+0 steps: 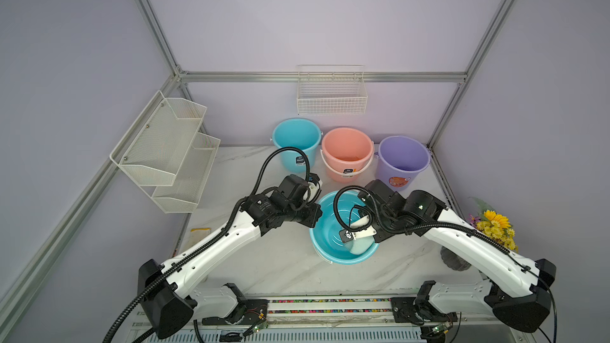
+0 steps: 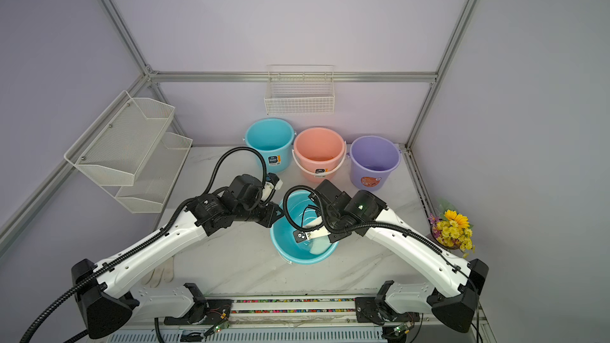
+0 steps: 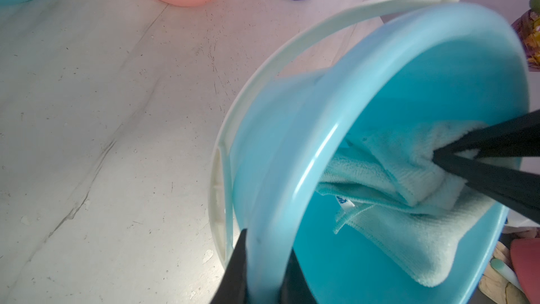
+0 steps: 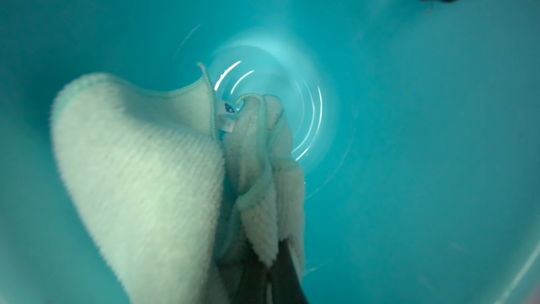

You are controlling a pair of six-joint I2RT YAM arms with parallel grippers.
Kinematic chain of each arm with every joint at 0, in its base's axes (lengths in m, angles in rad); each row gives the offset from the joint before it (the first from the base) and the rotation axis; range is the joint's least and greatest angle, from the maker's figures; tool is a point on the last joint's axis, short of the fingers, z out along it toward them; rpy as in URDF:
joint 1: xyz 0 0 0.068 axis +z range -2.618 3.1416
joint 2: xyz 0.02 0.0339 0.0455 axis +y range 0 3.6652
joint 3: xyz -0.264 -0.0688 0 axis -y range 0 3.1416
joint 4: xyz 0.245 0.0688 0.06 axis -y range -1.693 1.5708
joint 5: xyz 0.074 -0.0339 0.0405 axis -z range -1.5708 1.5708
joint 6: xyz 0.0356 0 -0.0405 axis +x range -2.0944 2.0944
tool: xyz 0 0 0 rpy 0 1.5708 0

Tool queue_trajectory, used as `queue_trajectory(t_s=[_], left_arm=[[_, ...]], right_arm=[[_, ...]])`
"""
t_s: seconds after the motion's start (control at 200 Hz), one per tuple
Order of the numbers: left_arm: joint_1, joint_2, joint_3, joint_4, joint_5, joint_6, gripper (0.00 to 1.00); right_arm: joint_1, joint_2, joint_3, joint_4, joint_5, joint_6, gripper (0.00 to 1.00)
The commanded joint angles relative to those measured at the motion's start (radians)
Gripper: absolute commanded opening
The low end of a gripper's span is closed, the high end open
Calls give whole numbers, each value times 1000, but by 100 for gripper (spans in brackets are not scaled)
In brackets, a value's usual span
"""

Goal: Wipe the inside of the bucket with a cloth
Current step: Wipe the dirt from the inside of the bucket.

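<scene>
Two grips at once. My left gripper (image 3: 266, 261) is clamped over the rim of the teal bucket (image 1: 325, 226), with one black finger outside the wall and one inside. My right gripper (image 3: 438, 156) reaches into the bucket's mouth and is pinched tight on the mint-green cloth (image 3: 409, 229), bunching the fabric at the fingertips.

From my right wrist the cloth (image 4: 140, 171) hangs in folds ahead of the gripper (image 4: 271, 270), one broad lobe lying against the bucket's inner wall (image 4: 409, 141). Its small white tag (image 4: 226, 122) shows between the folds, and the round bottom is visible past it. In both top views the cloth (image 1: 359, 247) (image 2: 318, 247) lies against the near inner side of the bucket (image 2: 287, 242).

The white handle (image 3: 321, 21) lies down around the outside. The bucket stands on the marble table (image 1: 280, 268), in front of a blue bucket (image 1: 297, 140), a pink bucket (image 1: 346, 150) and a purple bucket (image 1: 402, 156). A white work glove (image 2: 158, 275) lies by my left arm, well apart from the bucket.
</scene>
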Motion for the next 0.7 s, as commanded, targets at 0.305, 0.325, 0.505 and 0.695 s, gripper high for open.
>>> queue_trajectory(t_s=[0.305,0.325,0.505,0.695], left_arm=[[2,-3,96,-15,-36,-47,0],[2,-2,96,-17,-39,-49,0],[4,4,101,-51,-78,-84,0],[25,-1,107,-109,-133,-162,0]], right_arm=[[90,-48,-180,261,-604,444,0],[95,-57,-196,321,-622,479,0],[132,-140,-391,967,-514,897,0],[138,-125,-415,1267,-176,1229,0]])
